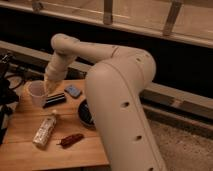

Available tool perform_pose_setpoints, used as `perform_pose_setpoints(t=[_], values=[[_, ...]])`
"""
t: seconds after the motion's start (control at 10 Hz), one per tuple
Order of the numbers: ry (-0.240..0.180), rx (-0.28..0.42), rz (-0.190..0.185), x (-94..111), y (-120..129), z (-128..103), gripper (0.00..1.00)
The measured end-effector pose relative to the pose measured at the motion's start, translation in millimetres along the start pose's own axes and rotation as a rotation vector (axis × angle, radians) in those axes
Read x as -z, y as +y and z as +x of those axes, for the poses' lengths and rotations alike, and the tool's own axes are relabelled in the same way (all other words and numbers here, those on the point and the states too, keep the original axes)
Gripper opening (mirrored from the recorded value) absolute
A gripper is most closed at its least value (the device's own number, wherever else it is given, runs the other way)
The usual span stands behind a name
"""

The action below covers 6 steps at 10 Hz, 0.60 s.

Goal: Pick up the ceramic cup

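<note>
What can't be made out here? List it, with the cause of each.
- Gripper, camera view: at the right side of the ceramic cup; the arm's wrist covers its tip, so its exact grip on the cup is unclear.
- Dark bowl: the robot's white body hides its right part.
- Bottle lying on the wooden table: label too blurred to read.
- Dark equipment at the left edge: cut off by the frame.

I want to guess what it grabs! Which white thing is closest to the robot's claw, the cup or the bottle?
The cup. The gripper holds it upright in the air, over the table's back left. The bottle lies on its side farther forward.
</note>
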Motion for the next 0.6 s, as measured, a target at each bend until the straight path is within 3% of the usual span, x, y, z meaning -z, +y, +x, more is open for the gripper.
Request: perform_pose_setpoints(t=[0.3,0.6], values=[[0.026,0.017,0.006,-1.8,5.4,8.3,0.0],[0.019,0.017,0.009,-3.5,5.9,4.2,0.0]])
